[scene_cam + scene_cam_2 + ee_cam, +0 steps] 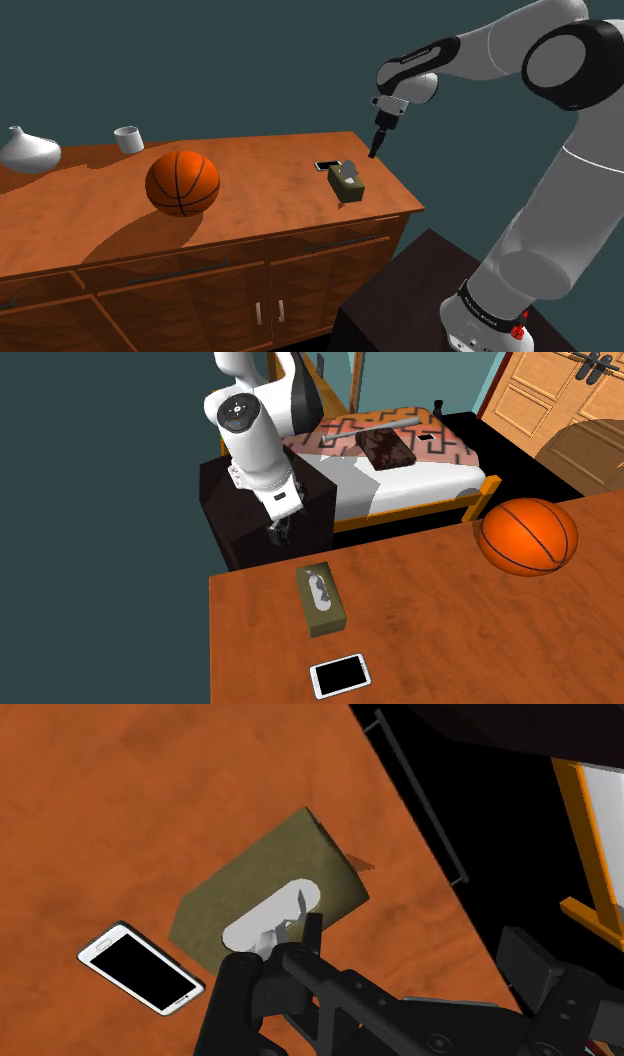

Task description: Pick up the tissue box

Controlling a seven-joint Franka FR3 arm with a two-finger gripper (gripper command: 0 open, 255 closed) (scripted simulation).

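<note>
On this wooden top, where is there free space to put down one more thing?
The widest bare patch of the top lies between the basketball and the tissue box. Another runs along the back edge, from the cup to the phone. The corner with box and phone is crowded, with the gripper hanging near it.

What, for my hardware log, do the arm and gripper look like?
The arm is white, built of rounded tubular segments with dark round joint caps. A black band with small white lettering rings the forearm, and a red mark sits near the base. The gripper is all black.
</note>
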